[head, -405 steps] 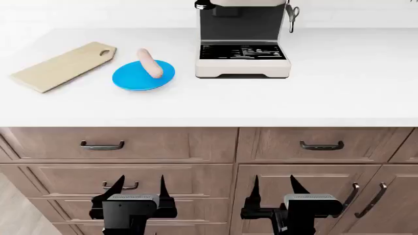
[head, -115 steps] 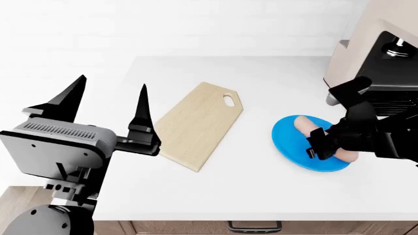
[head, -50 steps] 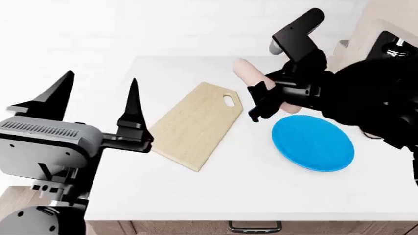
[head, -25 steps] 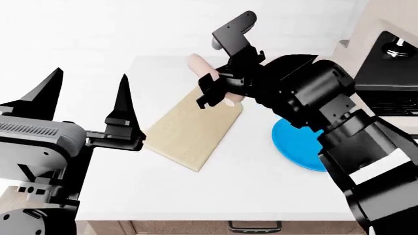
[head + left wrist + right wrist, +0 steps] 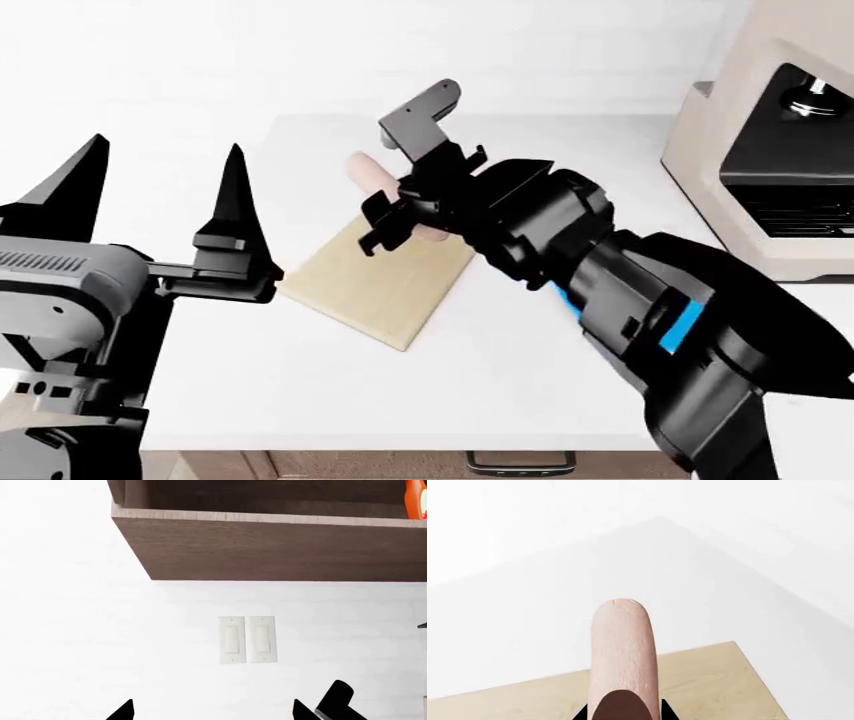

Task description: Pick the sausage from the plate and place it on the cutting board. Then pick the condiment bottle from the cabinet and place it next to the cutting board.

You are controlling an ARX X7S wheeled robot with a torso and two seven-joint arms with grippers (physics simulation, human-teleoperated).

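Nearest us in the head view, our left gripper [image 5: 158,215] is up w/ its two black fingers spread wide apart, nothing between them; it sits to the left of the cutting board [image 5: 380,290], above the white counter [image 5: 534,340]. Next out, our right arm reaches across the counter, and our right gripper [image 5: 400,215] is clamped on the sausage [image 5: 371,175], held above the board's far end, not touching it. The pale pink tip sticks out past the fingers toward the wall. Right wrist view confirms: the sausage [image 5: 622,650] sits between the finger tips, w/ the tan board [image 5: 720,685] below it and white counter beyond. We see only a sliver of blue plate [image 5: 685,325] behind the right arm. A coffee machine [image 5: 761,170] stands at the counter's far right. Farthest, in the left wrist view: wall switches [image 5: 247,640], a brown cabinet [image 5: 280,547] above them, and the orange condiment bottle [image 5: 416,500] on its shelf at the frame edge.
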